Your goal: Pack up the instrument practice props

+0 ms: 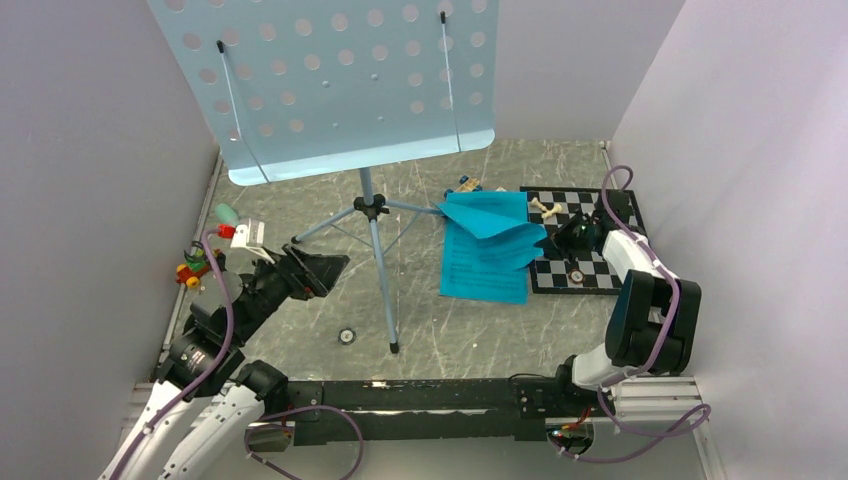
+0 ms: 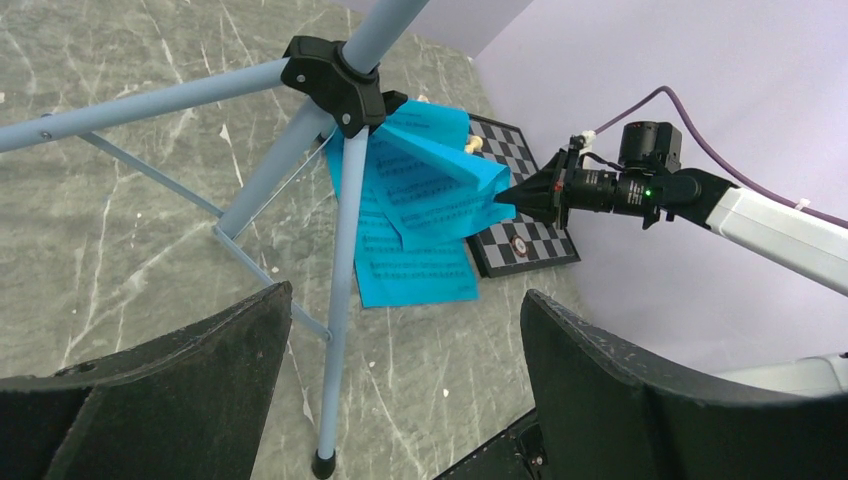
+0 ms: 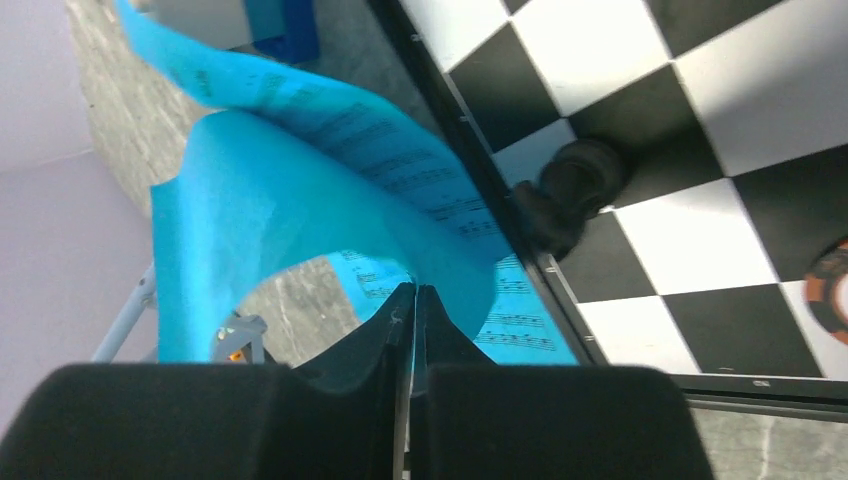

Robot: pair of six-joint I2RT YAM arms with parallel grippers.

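The pale-blue music stand has its perforated tray at the top and its tripod legs on the floor. Turquoise music sheets lie by the chessboard. My right gripper is shut on the edge of one sheet, which curls up above the others; in the right wrist view the gripper has its jaws closed on the paper. My left gripper is open and empty, facing the tripod hub with the legs beyond its fingertips. The mint-green microphone is at the left wall. Its black stand is not visible.
A black-and-white chessboard with pieces lies right of the sheets; a dark piece is at its edge. Small toys sit by the left wall. Walls close in on the left, the right and the back.
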